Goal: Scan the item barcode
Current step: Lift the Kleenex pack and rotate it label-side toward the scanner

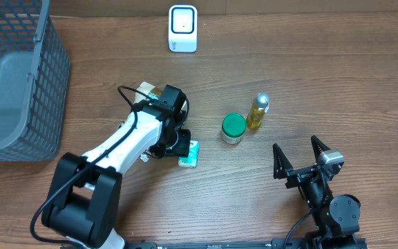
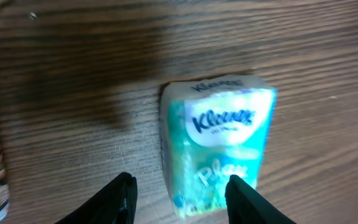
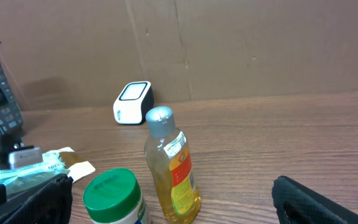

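Observation:
A teal-and-white Kleenex tissue pack (image 1: 191,154) lies flat on the wooden table. In the left wrist view the pack (image 2: 219,127) fills the middle. My left gripper (image 1: 180,146) hovers right over it, open. Its black fingers (image 2: 124,198) stand apart around the pack's near end, one beside bare wood and the other in front of the pack's right part. The white barcode scanner (image 1: 183,29) stands at the table's back edge and shows again as the scanner (image 3: 133,102) in the right wrist view. My right gripper (image 1: 296,148) rests open near the front, empty.
A green-lidded jar (image 1: 233,128) and a yellow oil bottle (image 1: 258,112) stand mid-table, right of the pack. A grey mesh basket (image 1: 16,72) fills the left side. A small white-and-tan packet (image 1: 146,90) lies under my left arm.

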Controlling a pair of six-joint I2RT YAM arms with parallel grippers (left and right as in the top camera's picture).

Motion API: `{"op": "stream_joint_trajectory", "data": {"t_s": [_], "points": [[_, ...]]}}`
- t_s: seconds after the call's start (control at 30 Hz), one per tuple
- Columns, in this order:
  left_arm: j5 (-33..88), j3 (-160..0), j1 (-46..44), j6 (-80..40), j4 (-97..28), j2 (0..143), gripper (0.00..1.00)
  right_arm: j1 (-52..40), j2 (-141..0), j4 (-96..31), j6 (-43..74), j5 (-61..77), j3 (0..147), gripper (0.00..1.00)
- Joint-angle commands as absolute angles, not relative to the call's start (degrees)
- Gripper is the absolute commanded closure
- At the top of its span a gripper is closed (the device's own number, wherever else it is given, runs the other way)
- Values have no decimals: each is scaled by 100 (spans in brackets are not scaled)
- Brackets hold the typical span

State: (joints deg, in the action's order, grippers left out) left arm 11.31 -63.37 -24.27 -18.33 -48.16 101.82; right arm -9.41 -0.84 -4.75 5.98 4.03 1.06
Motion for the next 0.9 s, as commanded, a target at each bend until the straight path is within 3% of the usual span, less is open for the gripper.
{"op": "stream_joint_trajectory", "data": {"t_s": [0.0,0.27,0.4,0.47,0.57,0.7,0.87], "points": [[1186,-6298,-2434,-1931,-4779,10385,51,-923,-16,-458,578,351,47,0],[1186,-6298,-2467,-1931,-4574,10643,53,-923,-16,-460,578,351,45,0],[1203,-6298,-2477,-1931,-4580,10718,73,-923,-16,-460,578,351,45,0],[1212,-6302,-2469,-1929,-4584,10713,96,-923,-16,-460,578,351,47,0],[1457,-6425,-2390,-1789,-4716,10663,96,-923,-16,-460,578,351,47,0],[2681,-6761,-2053,-1203,-4917,10471,96,-926,-16,-460,578,351,45,0],[5758,-7172,-1374,-215,-5120,10368,96,-923,-16,-458,578,351,47,0]]}}
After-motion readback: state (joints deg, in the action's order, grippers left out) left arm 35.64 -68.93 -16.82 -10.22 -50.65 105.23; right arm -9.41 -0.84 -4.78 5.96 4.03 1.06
